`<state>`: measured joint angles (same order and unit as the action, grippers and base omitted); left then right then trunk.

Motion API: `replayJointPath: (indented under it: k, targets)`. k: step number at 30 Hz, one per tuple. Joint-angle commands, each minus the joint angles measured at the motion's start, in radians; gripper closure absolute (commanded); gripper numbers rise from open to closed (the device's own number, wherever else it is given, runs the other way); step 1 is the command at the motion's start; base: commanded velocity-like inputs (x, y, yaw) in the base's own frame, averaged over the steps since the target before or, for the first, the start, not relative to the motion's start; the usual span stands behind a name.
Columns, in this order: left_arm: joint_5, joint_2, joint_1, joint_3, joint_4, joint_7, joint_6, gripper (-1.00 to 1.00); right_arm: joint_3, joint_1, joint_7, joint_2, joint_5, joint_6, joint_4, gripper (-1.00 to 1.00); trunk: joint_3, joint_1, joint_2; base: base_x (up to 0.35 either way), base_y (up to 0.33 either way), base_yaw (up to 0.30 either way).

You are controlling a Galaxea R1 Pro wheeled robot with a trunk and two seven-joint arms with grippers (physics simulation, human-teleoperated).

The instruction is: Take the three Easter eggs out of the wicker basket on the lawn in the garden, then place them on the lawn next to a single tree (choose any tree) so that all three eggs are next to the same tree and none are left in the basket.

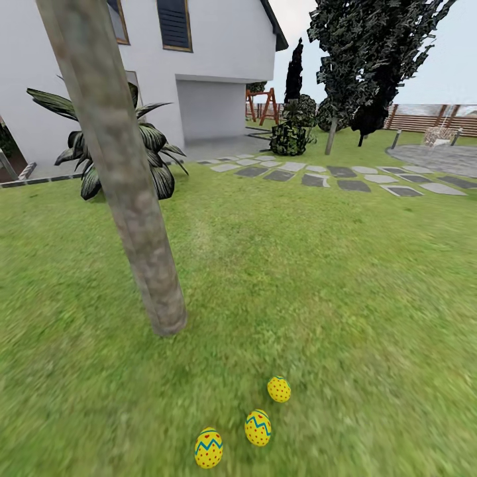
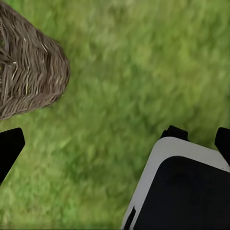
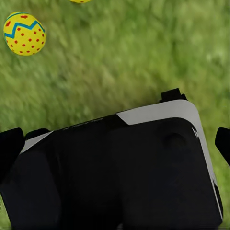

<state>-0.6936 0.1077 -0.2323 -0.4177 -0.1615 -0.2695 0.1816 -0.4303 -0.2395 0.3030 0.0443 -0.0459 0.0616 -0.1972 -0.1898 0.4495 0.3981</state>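
Three Easter eggs (image 1: 258, 427) lie on the lawn (image 1: 344, 291) in a loose row, close together but apart from each other, near the foot of the tree (image 1: 132, 199) and a little towards the robot from its trunk. The far egg (image 1: 279, 389) is nearest the trunk; the near one (image 1: 209, 448) sits at the lower edge of the head view. In the right wrist view one egg (image 3: 24, 33) rests on the grass. The wicker basket (image 2: 28, 72) shows in the left wrist view on the grass; its inside is hidden, so I cannot tell whether it is empty.

The dark finger tips sit at the edges of both wrist views, well apart with nothing between them, so the left claw (image 2: 115, 143) and the right claw (image 3: 115, 148) look wide open and hold nothing.

By my reckoning the placing step is done: all three eggs are beside one tree. What is left is only to keep the arms away from the eggs.
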Motion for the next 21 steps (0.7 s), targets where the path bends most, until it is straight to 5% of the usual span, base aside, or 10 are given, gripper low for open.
replayJointPath:
  k: [1,14,21]
  targets:
    - [-0.007,0.000,0.002,-0.009,-0.001,-0.005,0.002,-1.00,-0.008,0.002,0.006,0.000,-0.005,0.006,0.001,-1.00,-0.002,0.001,0.002,0.000,0.000,0.000]
    - [-0.007,0.000,0.025,-0.009,0.025,0.017,0.005,-1.00,-0.009,0.042,-0.034,-0.002,-0.002,-0.049,0.050,-1.00,0.006,0.001,0.002,0.000,0.000,0.000]
    - [-0.008,-0.001,0.036,-0.009,0.027,0.028,0.004,-1.00,-0.010,0.046,-0.037,0.002,-0.002,-0.152,0.110,-1.00,0.017,0.001,0.002,0.000,0.000,0.000]
